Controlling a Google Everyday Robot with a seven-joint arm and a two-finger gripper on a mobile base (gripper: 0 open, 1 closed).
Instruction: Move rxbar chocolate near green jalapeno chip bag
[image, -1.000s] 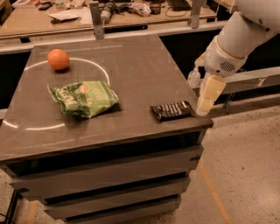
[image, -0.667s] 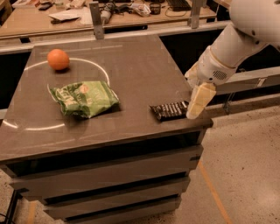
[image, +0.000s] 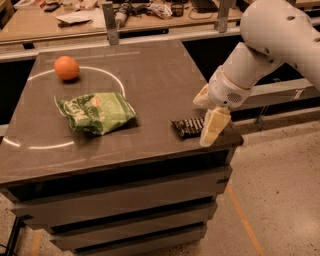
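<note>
The rxbar chocolate (image: 187, 126) lay near the counter's (image: 150, 75) right front corner, its long axis running left to right, with the gripper (image: 211, 126) at its right end. The gripper was open. The green jalapeno chip bag (image: 97, 112) sat well apart to the left.

The gripper (image: 204, 121) hung, jaws apart, over the right end of the rxbar chocolate (image: 187, 127) by the table (image: 150, 70) edge, well apart from the green jalapeno chip bag (image: 96, 112).

Gripper (image: 209, 119) by snack bar (image: 188, 127) at right edge of tabletop (image: 155, 82), open stretch between bar and chip bag (image: 96, 113), orange (image: 66, 67) far back-left.
</note>
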